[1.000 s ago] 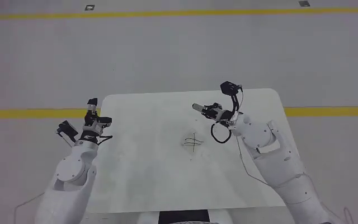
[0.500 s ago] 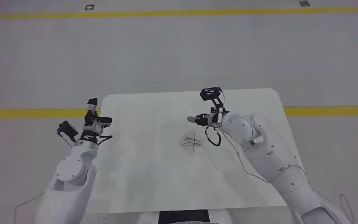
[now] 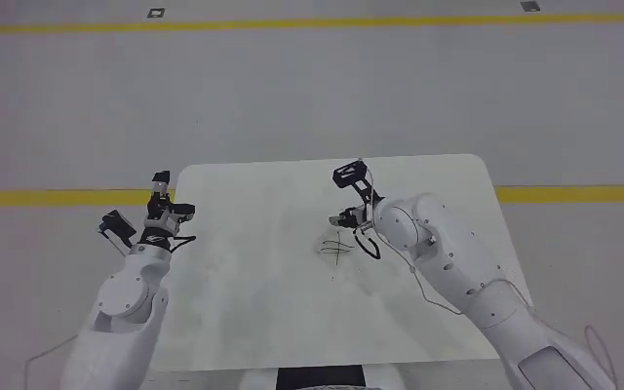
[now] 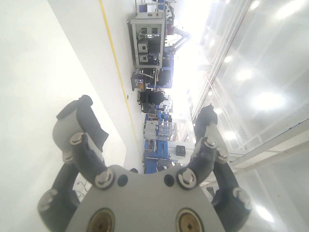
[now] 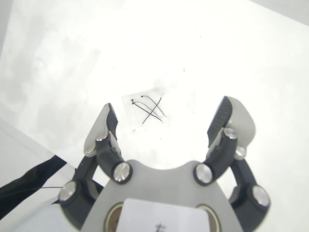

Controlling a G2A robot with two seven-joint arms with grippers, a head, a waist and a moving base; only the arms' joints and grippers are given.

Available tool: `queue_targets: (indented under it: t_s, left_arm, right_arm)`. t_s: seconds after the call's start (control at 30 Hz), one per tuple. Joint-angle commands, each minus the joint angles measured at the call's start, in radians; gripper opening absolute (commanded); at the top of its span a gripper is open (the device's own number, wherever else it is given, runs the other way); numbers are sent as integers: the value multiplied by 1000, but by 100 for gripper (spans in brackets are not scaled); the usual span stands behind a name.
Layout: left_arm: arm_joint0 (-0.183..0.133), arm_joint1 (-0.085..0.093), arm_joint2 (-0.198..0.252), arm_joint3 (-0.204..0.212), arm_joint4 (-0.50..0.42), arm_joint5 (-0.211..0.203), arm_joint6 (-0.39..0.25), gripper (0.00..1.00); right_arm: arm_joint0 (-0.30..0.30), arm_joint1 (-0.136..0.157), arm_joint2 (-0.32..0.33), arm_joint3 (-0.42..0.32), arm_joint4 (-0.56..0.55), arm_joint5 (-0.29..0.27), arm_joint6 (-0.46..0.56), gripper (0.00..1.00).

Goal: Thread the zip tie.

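Zip ties [image 3: 336, 248] lie crossed at table [image 3: 253, 292] centre; right gripper [image 3: 345, 215], jaws apart, has swung in from 2 o'clock, now beside them for pick-up; left gripper [image 3: 161, 201], also apart, at 9 o'clock

White table [image 3: 253, 312], yellow floor line [image 3: 292, 21]

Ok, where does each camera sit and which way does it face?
Top view: overhead, facing down at the table and zip ties; left arm and right arm show.
Left wrist view: on the left wrist, facing past the table edge into the room; open left end effector shows.
Right wrist view: on the right wrist, facing down at the zip ties; open right end effector shows.
Shared: zip ties, in top and right wrist views.
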Motion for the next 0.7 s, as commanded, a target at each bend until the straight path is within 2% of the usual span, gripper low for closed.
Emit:
queue_targets:
  t_s: [0.0, 0.27, 0.37, 0.47, 0.67]
  left_arm:
    - [0, 0, 0, 0, 0, 0, 0, 100]
    - [0, 0, 0, 0, 0, 0, 0, 100]
    - [0, 0, 0, 0, 0, 0, 0, 100]
    - [0, 0, 0, 0, 0, 0, 0, 100]
    - [0, 0, 0, 0, 0, 0, 0, 100]
  right_arm:
    - [7, -4, -17, 13, 0, -5, 27, 100]
    - [7, -4, -17, 13, 0, -5, 27, 100]
    - [12, -10, -40, 9, 15, -49, 38, 100]
    - [58, -28, -76, 37, 77, -55, 127, 100]
    - [152, -79, -157, 127, 222, -14, 247, 100]
